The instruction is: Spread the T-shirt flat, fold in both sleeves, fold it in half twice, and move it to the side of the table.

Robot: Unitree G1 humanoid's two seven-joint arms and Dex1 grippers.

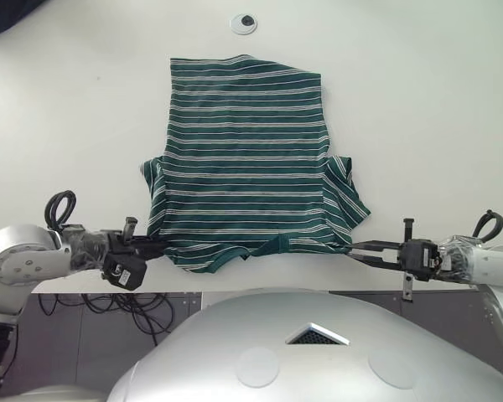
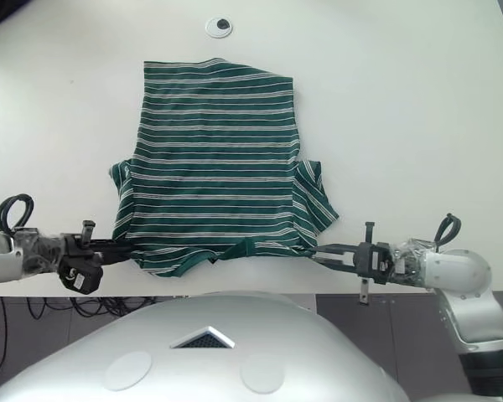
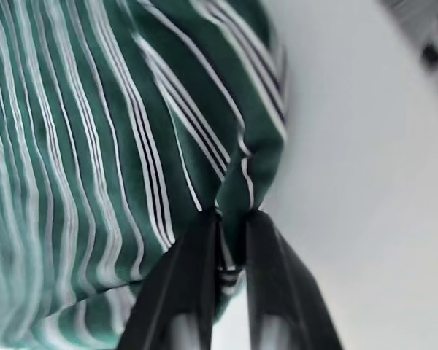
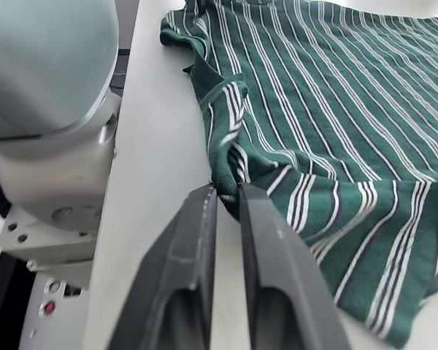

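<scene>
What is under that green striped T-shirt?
The T-shirt lies on the white table, which shows all around it. The cloth covers whatever is directly beneath. The left gripper and right gripper pinch its near corners.

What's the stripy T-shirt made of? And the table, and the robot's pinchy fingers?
The T-shirt looks like soft, matte knit cloth: it wrinkles and bunches where it is pinched. The table is a smooth, hard white surface, maybe laminate or painted board; the look leaves it open. The fingers of the right gripper are black and slightly shiny, probably plastic.
</scene>
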